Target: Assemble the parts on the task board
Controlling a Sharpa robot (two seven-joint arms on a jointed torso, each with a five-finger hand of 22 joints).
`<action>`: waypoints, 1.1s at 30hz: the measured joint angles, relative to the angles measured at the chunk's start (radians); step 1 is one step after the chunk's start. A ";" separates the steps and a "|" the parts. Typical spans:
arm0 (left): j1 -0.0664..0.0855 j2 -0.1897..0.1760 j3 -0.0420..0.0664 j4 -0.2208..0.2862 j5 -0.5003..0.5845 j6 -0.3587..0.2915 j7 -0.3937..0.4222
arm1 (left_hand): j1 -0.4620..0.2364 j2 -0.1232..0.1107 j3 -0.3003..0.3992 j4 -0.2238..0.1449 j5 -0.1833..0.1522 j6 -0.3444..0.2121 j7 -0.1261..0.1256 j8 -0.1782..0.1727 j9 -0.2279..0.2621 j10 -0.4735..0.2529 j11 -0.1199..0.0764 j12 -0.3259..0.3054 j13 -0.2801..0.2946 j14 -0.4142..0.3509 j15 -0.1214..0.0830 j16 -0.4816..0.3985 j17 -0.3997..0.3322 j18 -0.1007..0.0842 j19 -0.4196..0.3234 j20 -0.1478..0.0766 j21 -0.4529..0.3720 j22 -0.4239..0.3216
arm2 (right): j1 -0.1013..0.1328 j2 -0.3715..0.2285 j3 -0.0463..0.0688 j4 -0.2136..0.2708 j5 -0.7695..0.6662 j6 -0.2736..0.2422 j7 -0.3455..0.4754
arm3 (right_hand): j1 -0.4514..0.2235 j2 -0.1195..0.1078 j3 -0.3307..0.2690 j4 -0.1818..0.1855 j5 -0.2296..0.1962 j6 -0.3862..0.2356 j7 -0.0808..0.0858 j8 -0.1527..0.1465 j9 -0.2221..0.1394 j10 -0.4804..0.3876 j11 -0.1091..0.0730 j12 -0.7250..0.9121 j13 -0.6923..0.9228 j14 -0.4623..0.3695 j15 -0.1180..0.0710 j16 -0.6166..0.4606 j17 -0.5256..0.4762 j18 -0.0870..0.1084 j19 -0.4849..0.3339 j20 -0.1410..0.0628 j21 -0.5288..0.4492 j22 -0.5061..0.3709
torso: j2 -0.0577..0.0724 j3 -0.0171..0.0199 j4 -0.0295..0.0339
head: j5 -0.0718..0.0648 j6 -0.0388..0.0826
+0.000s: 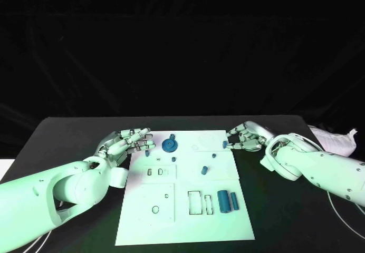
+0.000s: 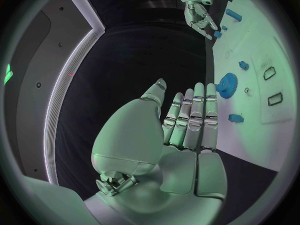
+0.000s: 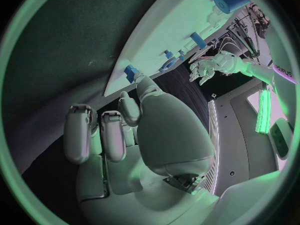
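Two robot hands wait at the far end of the white task board (image 1: pixel 182 221).

The left hand (image 1: pixel 127 141) is flat and holds nothing, just beside the blue gear (image 1: pixel 170 144). The right hand (image 1: pixel 245 137) has its fingers curled at a small blue block (image 1: pixel 226 143); I cannot tell if it holds it. Next it likely must grip and lift that block.

Task board (image 1: pixel 182 221) mid-table (image 1: pixel 68 132); gear (image 1: pixel 170 144) on board's far end.
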 measured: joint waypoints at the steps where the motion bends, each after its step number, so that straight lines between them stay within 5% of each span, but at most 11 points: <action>1: 0.000 0.000 0.000 0.000 0.000 0.000 0.000 | 0.000 0.000 0.000 0.000 0.000 0.000 0.000 0.000 0.000 0.000 0.000 0.000 0.000 0.000 0.000 0.000 0.000 0.000 0.000 0.000 0.000 0.000 | 0.000 0.002 0.000 -0.001 -0.001 0.000 0.000 | 0.001 0.001 0.001 -0.001 0.000 0.001 -0.001 0.000 0.000 0.000 0.000 0.002 0.000 0.000 0.000 0.000 0.000 0.000 0.000 0.000 0.000 0.000 | 0.000 0.0003 0.0009 | 0.000 0.000; 33: -0.001 0.006 0.000 -0.001 0.001 0.005 0.000 | 0.000 0.000 0.000 0.000 0.000 0.000 0.000 0.000 0.000 0.000 0.000 0.000 0.000 0.000 0.000 0.000 0.000 0.000 0.000 0.000 0.000 0.000 | -0.001 0.035 0.000 -0.029 -0.056 0.045 -0.003 | 0.017 0.017 0.055 -0.027 -0.023 0.080 -0.016 0.016 0.004 0.002 -0.002 0.012 0.000 0.000 -0.008 0.002 0.000 0.000 0.000 0.000 0.000 0.007 | 0.002 0.0001 0.0026 | 0.002 -0.004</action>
